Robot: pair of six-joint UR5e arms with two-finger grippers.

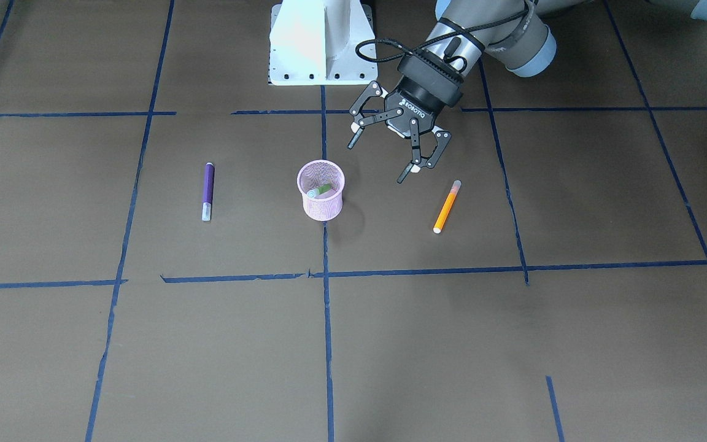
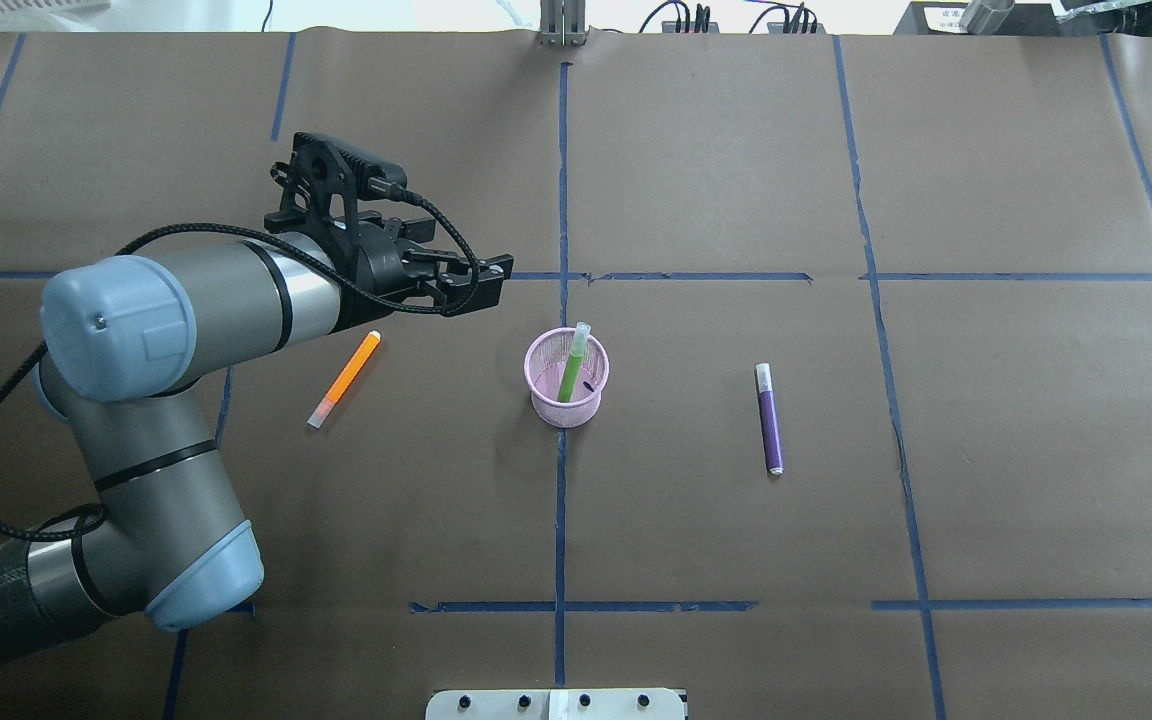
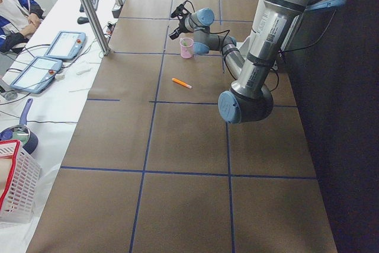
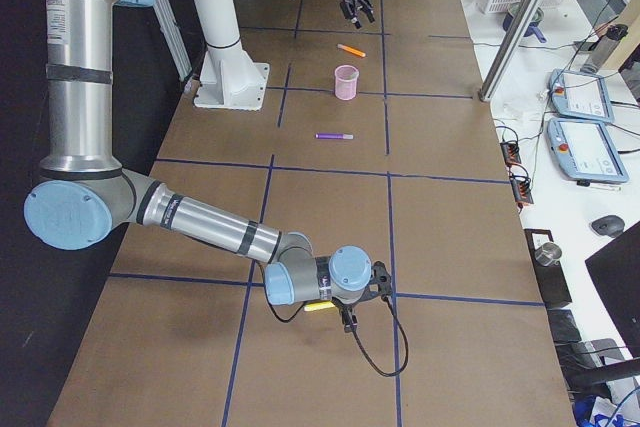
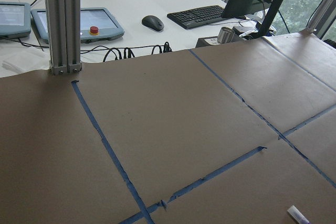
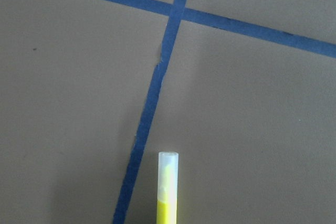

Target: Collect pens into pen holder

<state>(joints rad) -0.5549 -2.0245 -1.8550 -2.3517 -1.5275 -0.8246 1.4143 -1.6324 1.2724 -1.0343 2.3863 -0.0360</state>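
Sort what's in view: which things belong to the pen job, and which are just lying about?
Job: pink pen holder with the green pen inside; orange pen and purple pen, both lying loose; yellow pen in the right wrist view; open left gripper.
Lying about: keyboard, mouse, control tablets, red-rimmed basket.

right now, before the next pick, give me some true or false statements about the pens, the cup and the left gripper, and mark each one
1. The green pen stands inside the pen holder. True.
2. The purple pen is clamped in the left gripper. False: it lies flat on the table, on the far side of the holder from that gripper.
3. The left gripper is open and holds nothing. True.
4. The orange pen leans against the pen holder. False: it lies flat on the table, apart from the holder, near the left gripper.
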